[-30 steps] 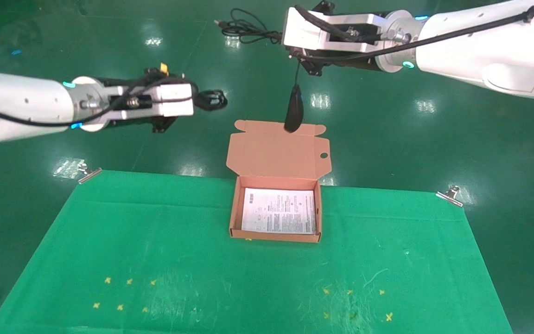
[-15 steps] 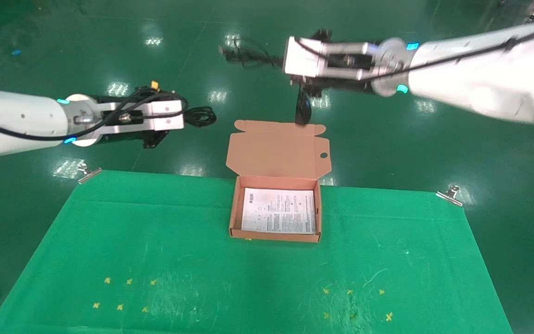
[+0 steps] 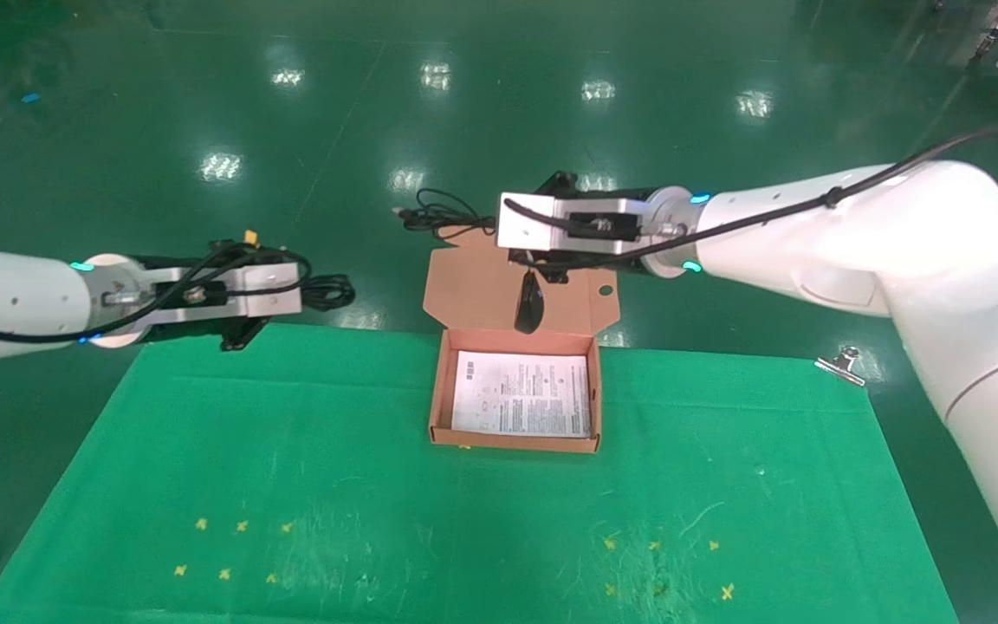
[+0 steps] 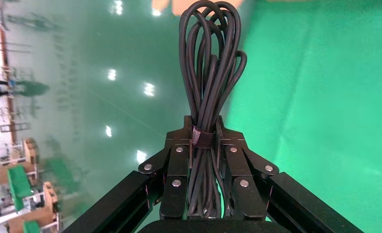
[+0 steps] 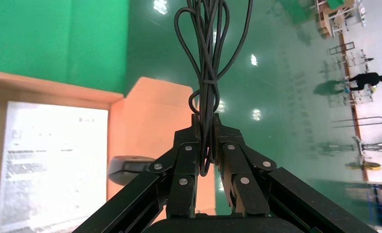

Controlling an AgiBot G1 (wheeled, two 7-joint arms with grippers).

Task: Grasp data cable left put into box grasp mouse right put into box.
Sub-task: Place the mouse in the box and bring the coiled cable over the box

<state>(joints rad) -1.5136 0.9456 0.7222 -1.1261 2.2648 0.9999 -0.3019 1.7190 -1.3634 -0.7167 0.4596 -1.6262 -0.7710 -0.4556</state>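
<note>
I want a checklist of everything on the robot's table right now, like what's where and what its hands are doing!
Surface: green cloth on the table, held by a metal clip; small yellow marks near the front.
Job's things: the box sits open with a white sheet inside, lid folded back. The mouse dangles over the lid, not yet in the box. The data cable is in the air, left of the box.
Clutter: nothing seen.
Hands: left hand shut on the data cable's bound middle; right hand shut on the mouse's cord.
Cables: the cord loops beyond the right hand.
Surroundings: shiny green floor.
</note>
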